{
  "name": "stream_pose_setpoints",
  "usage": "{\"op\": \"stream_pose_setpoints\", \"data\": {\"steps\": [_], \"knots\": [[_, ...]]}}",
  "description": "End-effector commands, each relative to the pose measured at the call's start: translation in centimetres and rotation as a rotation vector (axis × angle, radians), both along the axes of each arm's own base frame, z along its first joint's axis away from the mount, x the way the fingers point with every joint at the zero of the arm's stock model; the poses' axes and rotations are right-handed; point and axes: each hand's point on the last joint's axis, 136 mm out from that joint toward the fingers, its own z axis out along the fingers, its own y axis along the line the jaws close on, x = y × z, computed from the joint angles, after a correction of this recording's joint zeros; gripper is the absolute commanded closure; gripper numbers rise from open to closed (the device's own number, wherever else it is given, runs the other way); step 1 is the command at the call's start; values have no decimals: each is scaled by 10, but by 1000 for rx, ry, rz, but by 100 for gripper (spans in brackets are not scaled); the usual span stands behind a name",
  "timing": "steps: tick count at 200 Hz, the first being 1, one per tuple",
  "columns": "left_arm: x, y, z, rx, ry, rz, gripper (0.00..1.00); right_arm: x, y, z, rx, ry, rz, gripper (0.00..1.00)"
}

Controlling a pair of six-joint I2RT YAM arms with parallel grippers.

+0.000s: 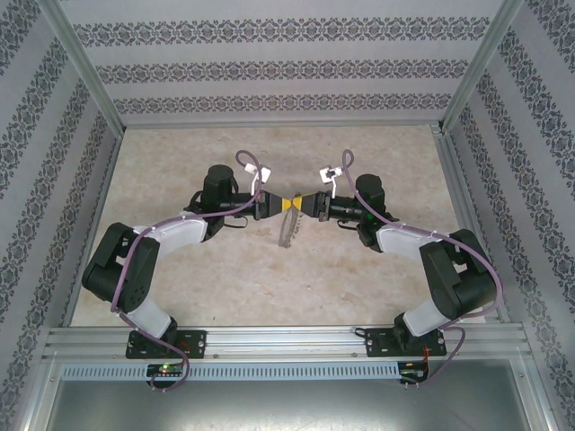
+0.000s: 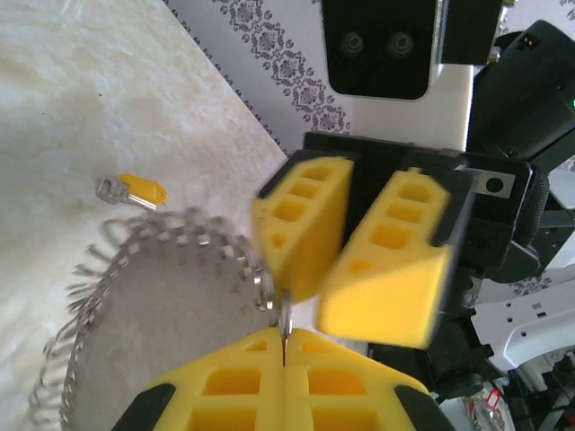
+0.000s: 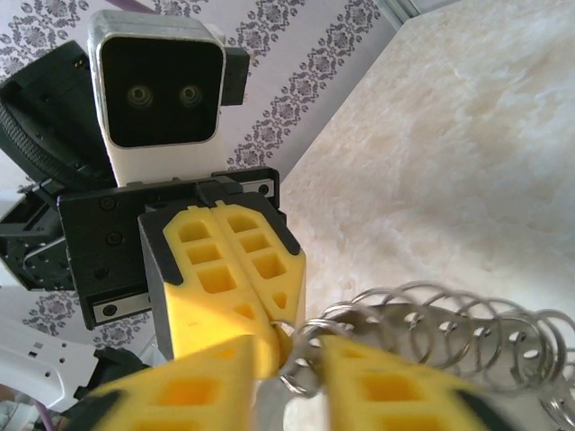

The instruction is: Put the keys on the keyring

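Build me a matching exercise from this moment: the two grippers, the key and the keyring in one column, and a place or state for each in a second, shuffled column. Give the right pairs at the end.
Column one
1. left gripper
2. right gripper
3. key
4. keyring

Column two
A. lying flat on the table, held by nothing
B. jaws apart
C. jaws shut on a thin metal rim
D. hanging in the air where the two arms meet

Pairs: 1-C, 2-B, 3-A, 4-D
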Motion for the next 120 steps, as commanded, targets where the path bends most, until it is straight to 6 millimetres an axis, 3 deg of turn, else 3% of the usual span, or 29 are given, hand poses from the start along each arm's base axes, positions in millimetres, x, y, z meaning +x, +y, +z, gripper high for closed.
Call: {"op": "stream_pose_setpoints", "data": {"steps": [1, 46, 120], "knots": [[-2, -4, 20, 40, -96, -29, 100, 6, -8, 14, 27, -53, -28, 61], [-7, 3, 23, 190, -154, -54, 100, -3, -22, 19, 28, -55, -41, 59], [-27, 5, 33, 277, -182, -213, 100, -14, -10, 23, 39, -82, 85, 60]]}}
